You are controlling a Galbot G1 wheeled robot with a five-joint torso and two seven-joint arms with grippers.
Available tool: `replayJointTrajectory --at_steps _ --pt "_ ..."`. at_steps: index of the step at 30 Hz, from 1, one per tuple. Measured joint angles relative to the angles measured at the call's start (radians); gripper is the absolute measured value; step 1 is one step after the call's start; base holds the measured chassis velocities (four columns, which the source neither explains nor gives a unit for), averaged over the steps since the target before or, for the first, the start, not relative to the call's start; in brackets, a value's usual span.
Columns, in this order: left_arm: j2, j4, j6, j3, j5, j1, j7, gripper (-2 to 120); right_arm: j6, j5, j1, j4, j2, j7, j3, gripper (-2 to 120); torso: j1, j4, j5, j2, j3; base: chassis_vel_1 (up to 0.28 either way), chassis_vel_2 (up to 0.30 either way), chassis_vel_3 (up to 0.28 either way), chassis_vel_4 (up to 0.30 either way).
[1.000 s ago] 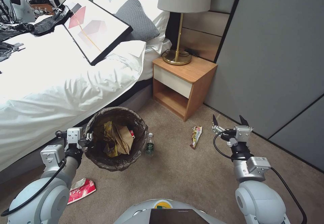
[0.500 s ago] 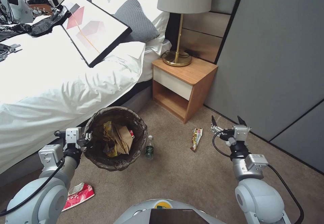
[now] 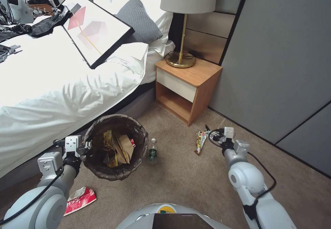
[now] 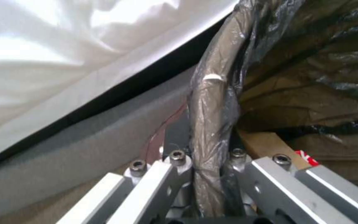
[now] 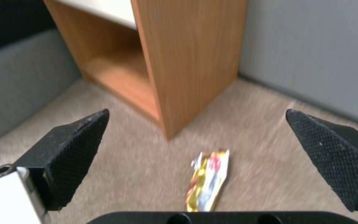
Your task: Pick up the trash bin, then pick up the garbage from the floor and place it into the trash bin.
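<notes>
The trash bin (image 3: 119, 117), lined with a dark bag and holding paper and wrappers, hangs beside the bed with my left gripper (image 3: 84, 145) shut on its rim. The left wrist view shows the bagged rim (image 4: 210, 124) clamped between the fingers. On the floor (image 3: 179, 180) lies garbage: a yellow snack wrapper (image 3: 200, 141), a small green-labelled bottle (image 3: 152, 150) and a red-and-white packet (image 3: 80, 200). My right gripper (image 3: 210, 132) is open, low and just right of the wrapper. Seen from the right wrist, the wrapper (image 5: 208, 180) lies on the carpet between the wide-apart pads (image 5: 75, 149).
A wooden nightstand (image 3: 188, 84) with a lamp (image 3: 182, 22) stands just beyond the wrapper, close to my right gripper. The bed (image 3: 51, 84) with a framed picture (image 3: 96, 29) runs along the left. Grey wall panels (image 3: 276, 67) close off the right.
My right arm has dropped and reached forward and left, bringing its open gripper down beside the yellow wrapper. The bin in my left gripper has sunk slightly.
</notes>
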Motion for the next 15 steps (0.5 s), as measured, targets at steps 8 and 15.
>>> replayJointTrajectory --at_steps 8,15 --pt "0.01 0.0 0.002 -0.02 -0.01 0.015 -0.003 2 -0.028 0.071 0.165 -0.209 0.0 0.027 -0.094 100 0.0 0.0 0.0 0.0 0.0 0.0 0.0 0.0 0.0" --pt "0.022 0.0 0.004 -0.045 -0.025 0.02 -0.003 2 -0.039 0.101 0.308 -0.404 0.015 0.047 -0.155 100 0.0 0.0001 -0.0001 0.0 0.0 0.0 0.0 0.0 0.0"
